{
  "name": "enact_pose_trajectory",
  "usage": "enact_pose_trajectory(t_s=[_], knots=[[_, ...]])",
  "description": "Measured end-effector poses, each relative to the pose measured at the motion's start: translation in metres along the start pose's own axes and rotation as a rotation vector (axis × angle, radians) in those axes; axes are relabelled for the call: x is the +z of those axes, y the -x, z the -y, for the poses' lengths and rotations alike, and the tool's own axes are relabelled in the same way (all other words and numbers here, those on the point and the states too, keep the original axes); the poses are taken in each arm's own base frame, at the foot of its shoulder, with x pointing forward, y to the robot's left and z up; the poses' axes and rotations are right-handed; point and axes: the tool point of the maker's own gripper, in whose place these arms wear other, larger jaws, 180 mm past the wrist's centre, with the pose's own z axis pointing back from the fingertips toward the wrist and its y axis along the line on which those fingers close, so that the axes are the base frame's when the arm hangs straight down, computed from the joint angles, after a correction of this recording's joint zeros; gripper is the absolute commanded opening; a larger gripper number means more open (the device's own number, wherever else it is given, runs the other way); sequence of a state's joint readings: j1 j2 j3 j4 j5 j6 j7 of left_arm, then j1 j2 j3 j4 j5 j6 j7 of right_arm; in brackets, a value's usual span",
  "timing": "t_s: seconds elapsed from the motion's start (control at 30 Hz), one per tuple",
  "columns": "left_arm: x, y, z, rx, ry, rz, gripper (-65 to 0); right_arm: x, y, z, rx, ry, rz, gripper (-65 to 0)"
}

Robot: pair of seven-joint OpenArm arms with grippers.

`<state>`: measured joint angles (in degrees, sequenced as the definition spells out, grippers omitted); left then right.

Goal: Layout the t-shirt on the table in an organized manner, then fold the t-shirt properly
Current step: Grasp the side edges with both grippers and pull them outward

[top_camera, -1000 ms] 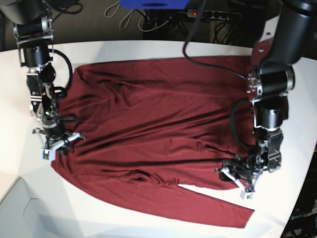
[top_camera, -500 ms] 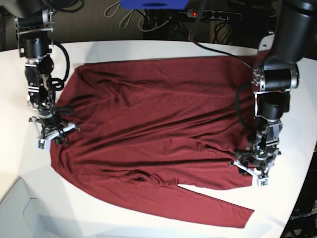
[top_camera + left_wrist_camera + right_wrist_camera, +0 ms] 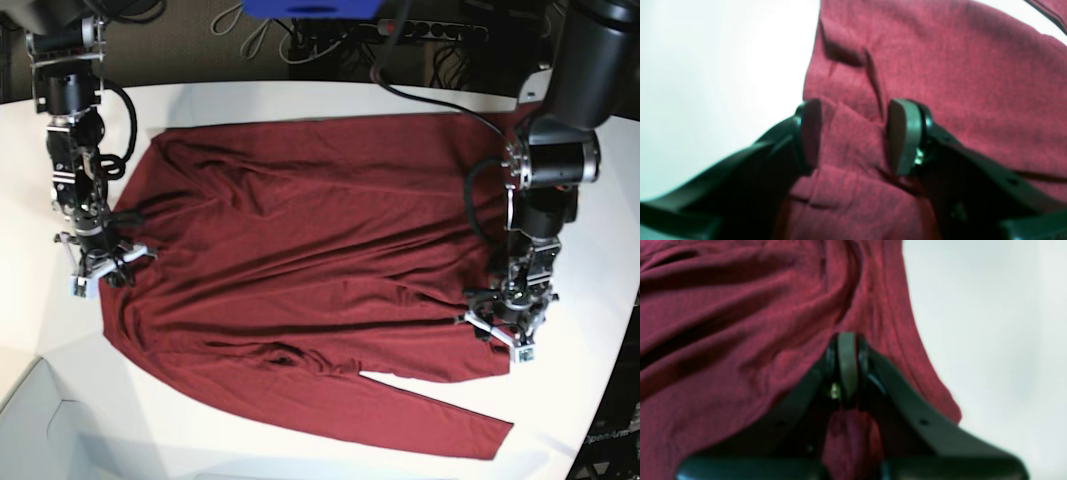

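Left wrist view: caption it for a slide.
Open fingers of the left gripper straddle a wrinkle of the maroon t-shirt by the white table.

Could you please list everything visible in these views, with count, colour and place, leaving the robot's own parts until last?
t-shirt: one, dark red, long-sleeved, spread wrinkled across the middle of the table, one sleeve along the near edge.
table: one, white, under the shirt and showing on all sides of it.
power strip: one, dark with a red light, beyond the table's far edge among cables.
blue object: one, at the top edge of the base view, cut off.
right gripper: one, black, at the shirt's edge on the base view's left, shut on fabric.
left gripper: one, black, at the shirt's edge on the base view's right, jaws apart over a fabric fold.
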<state>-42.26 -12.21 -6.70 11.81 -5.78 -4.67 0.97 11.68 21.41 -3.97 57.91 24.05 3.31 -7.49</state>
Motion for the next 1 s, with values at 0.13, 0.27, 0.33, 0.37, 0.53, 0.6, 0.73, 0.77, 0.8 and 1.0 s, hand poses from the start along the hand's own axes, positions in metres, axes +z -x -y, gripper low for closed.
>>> enact_pose_trajectory(t_s=[0.13, 0.27, 0.33, 0.37, 0.53, 0.6, 0.73, 0.77, 0.8, 1.0], knots=[[0.000, -0.001, -0.004, 0.008, -0.006, 0.002, -33.4, 0.000, -0.002, 0.000, 0.000, 0.000, 0.005, -65.0], [0.002, -0.007, -0.028, 0.006, -0.040, 0.011, -33.4, -0.001, -0.006, 0.000, -0.001, -0.001, 0.014, -65.0], [0.003, -0.013, -0.039, 0.004, -0.062, 0.024, -33.4, -0.002, -0.008, 0.000, 0.000, -0.001, 0.018, -65.0], [0.004, -0.018, -0.040, 0.002, -0.062, 0.036, -33.4, -0.002, -0.008, 0.000, 0.000, -0.001, 0.019, -65.0], [0.009, -0.072, -0.020, -0.012, -0.021, 0.169, -33.4, 0.007, -0.028, -0.013, 0.012, -0.035, 0.078, -65.0], [0.013, -0.091, -0.016, -0.005, -0.010, 0.200, -33.4, 0.018, -0.038, -0.015, 0.018, -0.047, 0.115, -65.0], [0.028, -0.101, -0.033, 0.088, -0.030, 0.199, -33.4, 0.042, -0.046, -0.001, 0.016, -0.024, 0.170, -60.3], [0.033, -0.098, -0.041, 0.102, -0.046, 0.183, -33.4, 0.047, -0.044, 0.003, 0.018, -0.016, 0.168, -58.1], [0.039, -0.092, -0.049, 0.112, -0.062, 0.164, -33.4, 0.052, -0.040, 0.007, 0.014, -0.008, 0.166, -55.5], [0.090, -0.063, -0.052, 0.131, -0.067, 0.151, -33.4, 0.094, -0.016, 0.015, 0.022, 0.010, 0.157, -52.1]])
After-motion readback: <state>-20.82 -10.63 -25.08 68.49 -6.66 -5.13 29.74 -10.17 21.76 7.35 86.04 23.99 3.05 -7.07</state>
